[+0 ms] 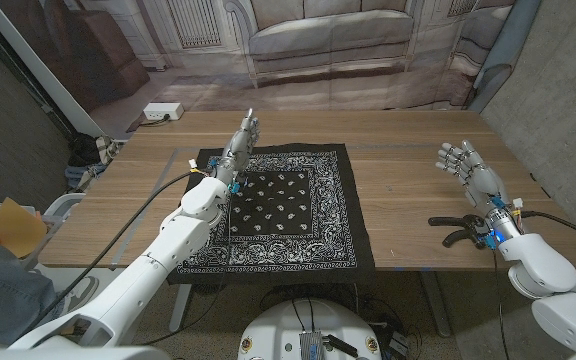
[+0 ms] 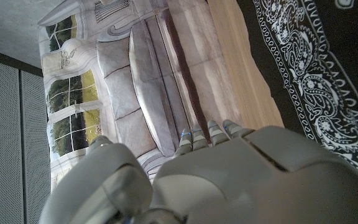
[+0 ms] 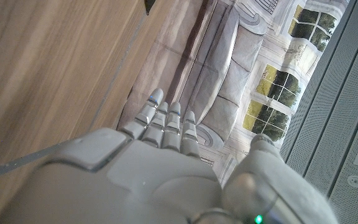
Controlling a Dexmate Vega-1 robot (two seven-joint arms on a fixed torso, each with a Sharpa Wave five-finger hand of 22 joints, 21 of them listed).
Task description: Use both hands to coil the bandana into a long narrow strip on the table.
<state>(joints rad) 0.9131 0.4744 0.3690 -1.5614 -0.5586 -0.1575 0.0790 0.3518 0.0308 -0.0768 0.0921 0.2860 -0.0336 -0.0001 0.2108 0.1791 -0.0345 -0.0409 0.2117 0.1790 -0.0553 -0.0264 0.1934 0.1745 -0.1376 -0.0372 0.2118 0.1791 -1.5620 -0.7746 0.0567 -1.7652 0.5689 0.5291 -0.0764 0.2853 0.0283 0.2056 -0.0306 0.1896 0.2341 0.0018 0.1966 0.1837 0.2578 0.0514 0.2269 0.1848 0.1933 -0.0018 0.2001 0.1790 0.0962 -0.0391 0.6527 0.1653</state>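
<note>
Presently: black paisley bandana (image 1: 278,210) spread flat and unrolled on the wooden table (image 1: 408,215). Left hand (image 1: 240,143) over its far left corner, fingers straight and close together, holding nothing. Right hand (image 1: 468,165) well apart to the right, fingers spread, empty.

Count: one bandana (image 1: 283,208), one table (image 1: 408,215), two robot hands, left hand (image 1: 240,143) and right hand (image 1: 465,160).

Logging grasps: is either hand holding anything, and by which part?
Nothing held. Left hand is over the flat bandana's far left corner; right hand is open, away from it.
</note>
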